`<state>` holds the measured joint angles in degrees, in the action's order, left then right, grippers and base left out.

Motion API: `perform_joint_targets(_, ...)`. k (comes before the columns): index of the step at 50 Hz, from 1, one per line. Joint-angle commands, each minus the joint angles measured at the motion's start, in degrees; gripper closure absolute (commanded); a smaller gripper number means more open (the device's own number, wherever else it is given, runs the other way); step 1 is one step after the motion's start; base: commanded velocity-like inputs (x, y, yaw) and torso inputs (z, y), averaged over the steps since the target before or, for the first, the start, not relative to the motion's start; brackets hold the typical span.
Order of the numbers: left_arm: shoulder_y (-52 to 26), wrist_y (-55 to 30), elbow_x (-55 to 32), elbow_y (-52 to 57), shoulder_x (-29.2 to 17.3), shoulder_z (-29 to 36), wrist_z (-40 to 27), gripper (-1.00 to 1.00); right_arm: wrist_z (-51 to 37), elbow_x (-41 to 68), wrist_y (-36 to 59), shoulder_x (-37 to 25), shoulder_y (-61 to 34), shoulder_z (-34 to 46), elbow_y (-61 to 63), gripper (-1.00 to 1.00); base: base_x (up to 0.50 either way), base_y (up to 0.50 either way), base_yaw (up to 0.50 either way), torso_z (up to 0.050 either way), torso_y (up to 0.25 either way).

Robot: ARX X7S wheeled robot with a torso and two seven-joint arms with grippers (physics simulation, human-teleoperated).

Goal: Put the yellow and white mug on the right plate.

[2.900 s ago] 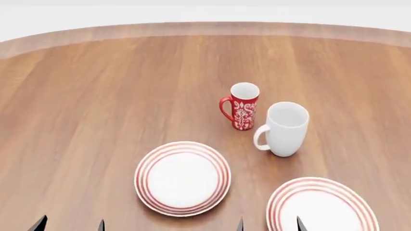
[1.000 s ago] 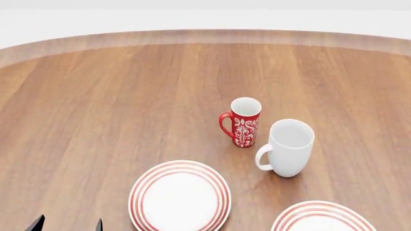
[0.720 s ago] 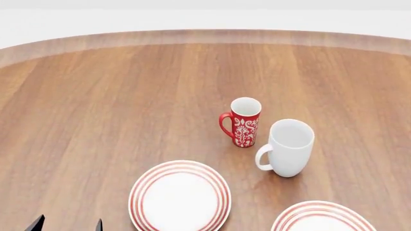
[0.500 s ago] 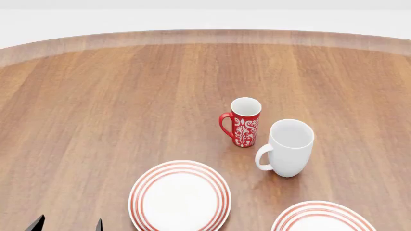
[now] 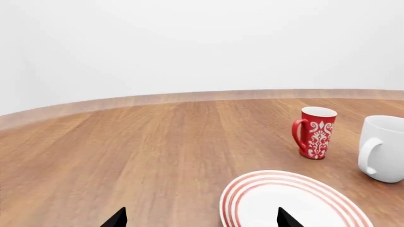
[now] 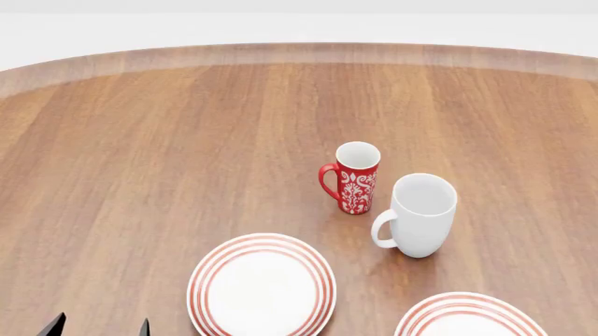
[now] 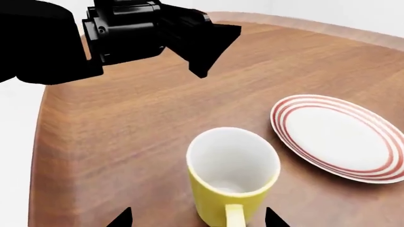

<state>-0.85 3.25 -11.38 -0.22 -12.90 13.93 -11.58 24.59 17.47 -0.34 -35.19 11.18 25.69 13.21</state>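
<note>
The yellow and white mug shows only in the right wrist view. It stands upright on the wood table with its handle turned toward the camera. My right gripper is open, and the mug's base sits between and just ahead of its two black tips. It is out of the head view. The right plate is cut off at the head view's bottom right. A ringed plate lies beyond the mug; I cannot tell which one it is. My left gripper is open and empty at the bottom left, its tips near the left plate.
A slim red patterned mug and a taller white mug stand side by side behind the plates. The left plate lies near the front centre. My left arm shows dark beyond the yellow mug. The table edge runs close by.
Since 2.9 s ago the head view has shifted, so the mugs and plates sit lower in frame and the right gripper's tips have left it. Nothing moved in the last second.
</note>
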Motion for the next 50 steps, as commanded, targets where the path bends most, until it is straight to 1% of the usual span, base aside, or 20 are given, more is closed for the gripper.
perform_joint_targets(1,0.0,0.1,-0.2,0.0,-0.2,0.2,-0.3,-1.0,0.1,0.6,0.3,0.1,-0.7,-0.1,-1.1,-1.0,0.0,0.0,0.0,0.0,0.0)
perform_joint_targets(15,-0.1,0.2,-0.3,0.0,-0.5,0.7,-0.7,-1.0,-0.7,1.4,0.3,0.4,-1.7,-1.5,-4.0,-1.0,0.0,0.0,0.0,0.0,0.0)
perform_joint_targets(27,-0.1,0.4,-0.7,0.0,-0.8,0.9,-1.0,-1.0,-0.3,0.0,1.3,1.2,-3.3,0.1,-5.2,-1.0,0.0,0.0,0.0,0.0,0.0)
perform_joint_targets(41,-0.3,0.5,-1.0,-0.2,-1.0,1.3,-1.2,-1.0,2.4,-0.7,1.6,4.5,-8.5,2.6,-11.9,-1.0,0.0,0.0,0.0,0.0,0.0)
perform_joint_targets(50,-0.5,0.8,-1.1,-0.6,-1.1,1.5,-1.3,-1.0,3.5,-0.2,1.2,5.7,-10.1,2.9,-14.7,-1.0,0.0,0.0,0.0,0.0,0.0)
